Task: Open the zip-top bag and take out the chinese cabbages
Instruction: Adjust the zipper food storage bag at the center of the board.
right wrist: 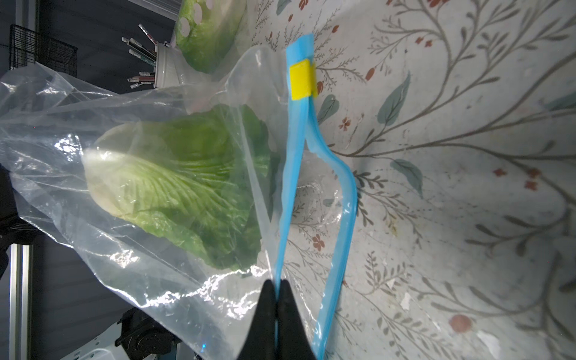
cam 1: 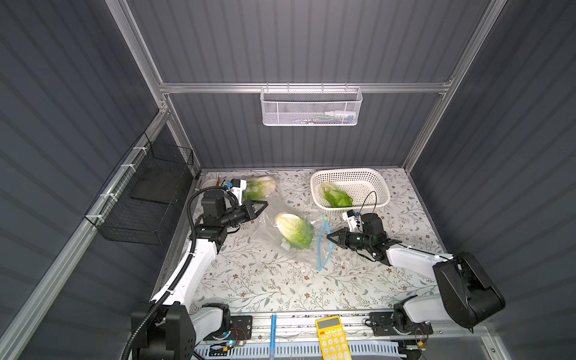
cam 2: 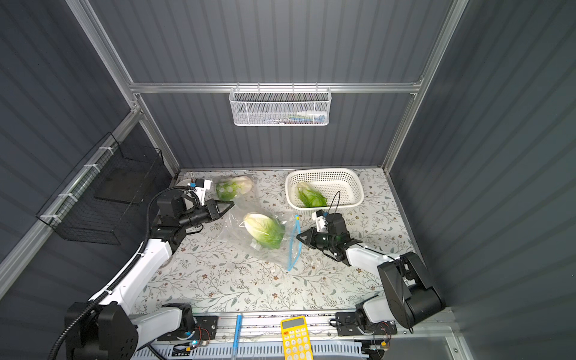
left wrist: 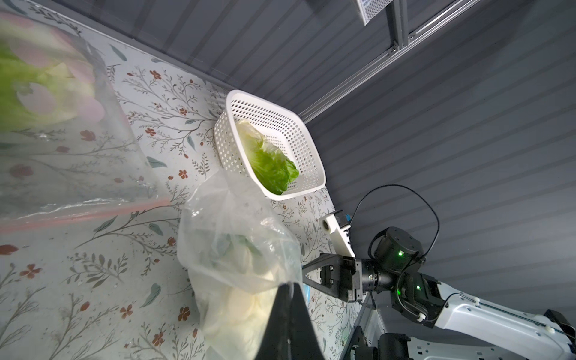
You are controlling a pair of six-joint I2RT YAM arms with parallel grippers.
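The clear zip-top bag (cam 1: 268, 229) lies mid-table, its blue zip (right wrist: 291, 187) parted, with a yellow slider (right wrist: 300, 81) at the far end. One of the chinese cabbages (cam 1: 294, 230) (right wrist: 174, 187) lies inside it. My right gripper (cam 1: 328, 237) (right wrist: 276, 282) is shut on the upper zip lip. At the bag's opposite end my left gripper (cam 1: 266, 204) (left wrist: 291, 283) is shut on the film (left wrist: 233, 224). A second cabbage (cam 1: 336, 194) (left wrist: 268, 159) lies in the white basket (cam 1: 349, 171). A third (cam 1: 260, 187) (cam 2: 233, 187) lies in another clear bag at the back left.
A cup of pens (cam 1: 212, 184) stands in the back left corner. A yellow calculator (cam 1: 332, 338) and a blue pen (cam 1: 273, 330) lie on the front rail. A black wire basket (cam 1: 146, 193) hangs on the left wall, a white mesh one (cam 1: 311, 107) on the back wall.
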